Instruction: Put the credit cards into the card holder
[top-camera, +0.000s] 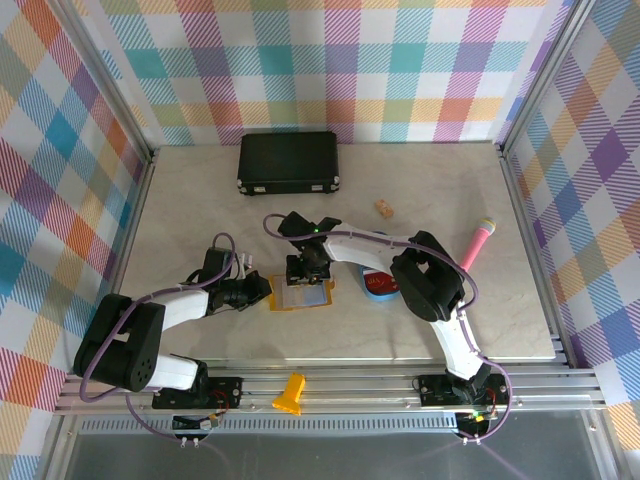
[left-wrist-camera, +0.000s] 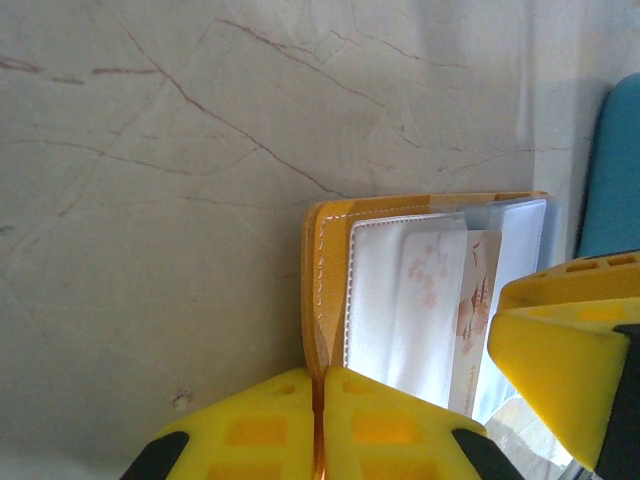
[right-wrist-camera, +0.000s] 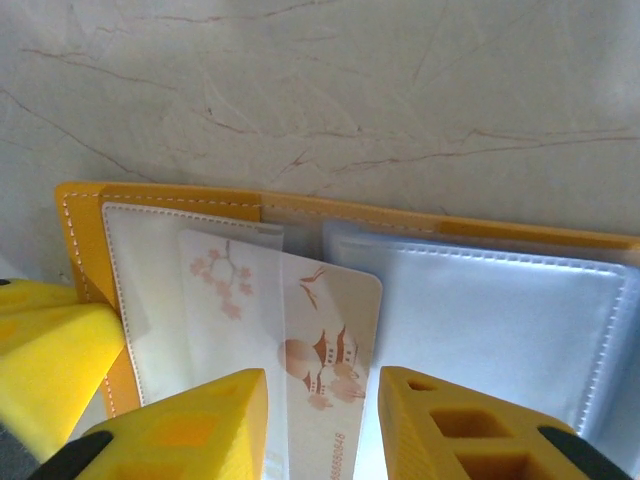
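Note:
The mustard-yellow card holder (top-camera: 300, 297) lies open on the table, its clear pockets facing up. My left gripper (top-camera: 266, 292) is shut on the left cover's edge (left-wrist-camera: 335, 260), which is pinched between the yellow fingers of my left gripper (left-wrist-camera: 320, 378). One of the credit cards (right-wrist-camera: 335, 300), white with pink blossoms and a pagoda, sits partly inside the left pocket, and the same card (left-wrist-camera: 470, 290) can be seen from the left wrist. My right gripper (top-camera: 307, 268) hovers over the card holder (right-wrist-camera: 160, 200). In its own wrist view the right gripper (right-wrist-camera: 322, 385) stands open, with the card lying beneath the gap.
A blue oval tray (top-camera: 380, 288) sits just right of the holder, under the right arm. A black case (top-camera: 288, 163) stands at the back. A pink stick (top-camera: 477, 245) and a small tan piece (top-camera: 383, 208) lie to the right. An orange-yellow object (top-camera: 290, 392) rests on the front rail.

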